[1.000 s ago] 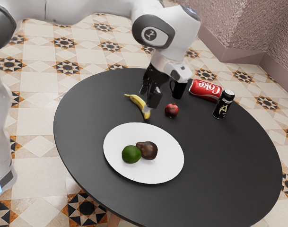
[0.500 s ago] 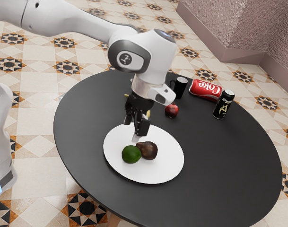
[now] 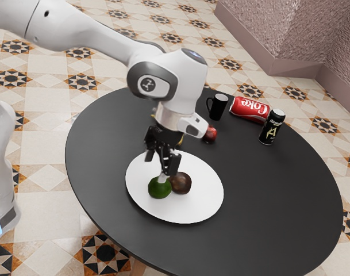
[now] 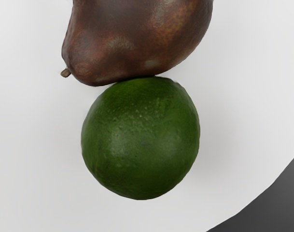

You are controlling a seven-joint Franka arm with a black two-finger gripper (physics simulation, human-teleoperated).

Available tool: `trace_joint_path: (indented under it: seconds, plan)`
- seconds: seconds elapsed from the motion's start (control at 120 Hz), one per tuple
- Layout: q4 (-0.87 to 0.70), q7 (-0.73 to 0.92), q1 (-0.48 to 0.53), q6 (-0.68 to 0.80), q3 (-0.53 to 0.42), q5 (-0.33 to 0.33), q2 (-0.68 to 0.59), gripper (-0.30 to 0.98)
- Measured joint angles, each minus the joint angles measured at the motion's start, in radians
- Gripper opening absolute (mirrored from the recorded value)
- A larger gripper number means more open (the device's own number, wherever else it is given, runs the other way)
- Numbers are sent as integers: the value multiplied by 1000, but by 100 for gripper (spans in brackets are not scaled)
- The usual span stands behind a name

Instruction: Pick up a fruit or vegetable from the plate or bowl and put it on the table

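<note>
the green fruit [image 4: 141, 140] is a near-round ball, its skin finely pitted with a dull sheen, and it sits on the plate [image 3: 200, 204], a smooth, round white disc with a plain rim. against it lies the brown pear [image 4: 137, 38], plump at one end and narrowing at the other, its rind mottled in rust and dark chestnut. the table [image 3: 266, 201] is a matte black round

the wrist view gives the pear's short stub of stem and the line where the two fruits meet, with a dark corner of table past the plate's edge. the exterior view gives the wider spread: a black mug [image 3: 218, 107] with its handle, a glossy red can [image 3: 249, 109] on its side, a black can [image 3: 271, 127] upright, a small red fruit [image 3: 210, 134] and yellow bits of a banana [image 3: 180, 140] behind the gripper [image 3: 160, 165], with patterned floor tiles [image 3: 81, 82] and a rough-textured wall [image 3: 278, 34] beyond

the fingers [image 3: 172, 165] stand apart, pointing down, with a gap between them. the green fruit is on the plate, just below the fingertips; a pale tip overlaps its upper edge in the exterior view, and whether they touch i cannot tell. the pear is just beside that spot, near the fingers too
</note>
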Motion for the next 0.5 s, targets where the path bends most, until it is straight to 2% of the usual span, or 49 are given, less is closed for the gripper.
trace_joint_path:
  seconds: [0.5]
  plan:
    - [-3,60,26,32,-31,17,66,69]
